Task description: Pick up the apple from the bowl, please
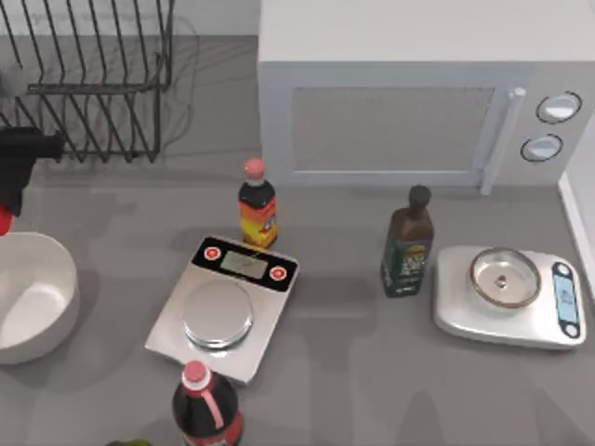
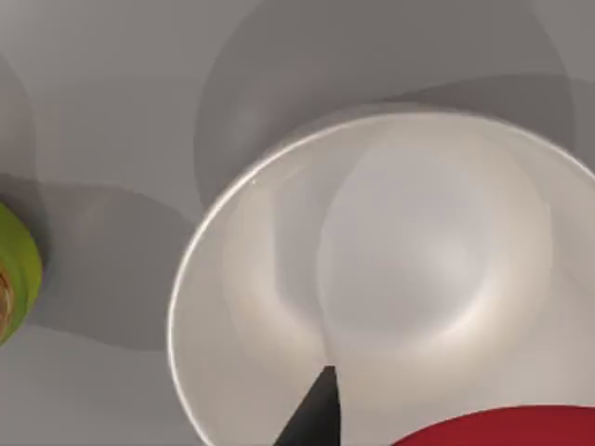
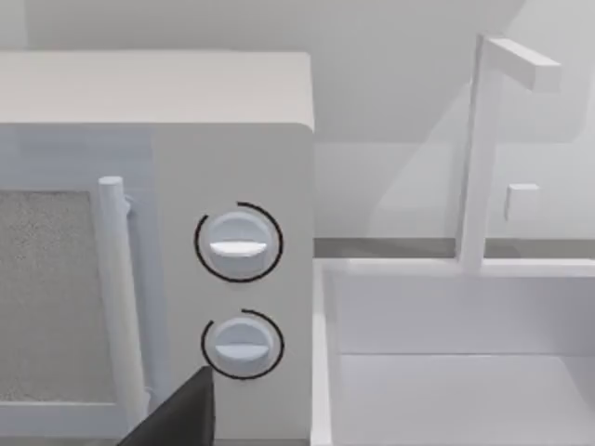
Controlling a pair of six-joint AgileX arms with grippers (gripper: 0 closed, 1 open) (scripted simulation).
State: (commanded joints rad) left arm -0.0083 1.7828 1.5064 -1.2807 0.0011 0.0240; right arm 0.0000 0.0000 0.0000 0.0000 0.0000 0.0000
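Observation:
The white bowl [image 1: 37, 297] stands at the table's left edge, and in the left wrist view the bowl [image 2: 390, 269] is seen from above with nothing lying inside. My left gripper [image 1: 7, 206] hangs above the bowl's far rim, shut on the red apple [image 1: 4, 221]. A curved slice of the apple [image 2: 502, 429] shows beside one dark fingertip [image 2: 316, 409], held clear above the bowl's inside. A dark fingertip [image 3: 177, 413] of my right gripper shows in the right wrist view, facing the microwave's knobs.
A black wire dish rack [image 1: 93, 74] stands behind the left arm. The microwave [image 1: 409, 93] fills the back. Two scales [image 1: 223, 307] [image 1: 507, 293], a sauce bottle [image 1: 257, 206], a dark oil bottle [image 1: 409, 243] and a cola bottle [image 1: 206, 409] stand mid-table. A green object [image 2: 14, 279] sits near the bowl.

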